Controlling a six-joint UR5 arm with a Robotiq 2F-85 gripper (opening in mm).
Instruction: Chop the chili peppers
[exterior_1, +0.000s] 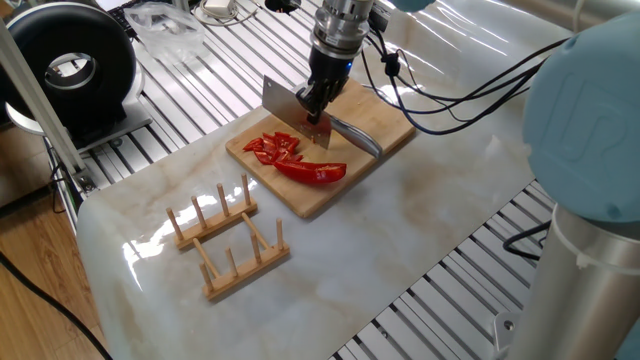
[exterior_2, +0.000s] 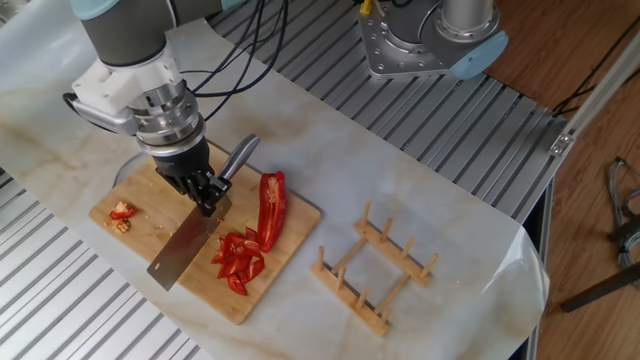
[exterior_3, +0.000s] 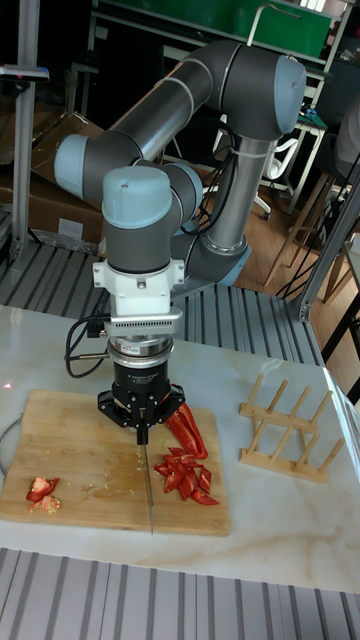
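A pale marbled sheet (exterior_1: 400, 240) covers a work table of ribbed aluminium slats (exterior_2: 470, 130). Warm brown wooden floor (exterior_2: 560, 40) shows at the far right in the other fixed view. On the far left in one fixed view a round black fan-like device (exterior_1: 70, 65) stands. Behind, the room is dim, with a green board (exterior_3: 250, 20) high up and brown cardboard boxes (exterior_3: 40, 200) at left.

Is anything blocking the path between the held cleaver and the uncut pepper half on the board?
Nothing visible does. The cleaver, held in the gripper, stands beside the cut bits; the whole pepper half lies just beyond, on the cutting board.
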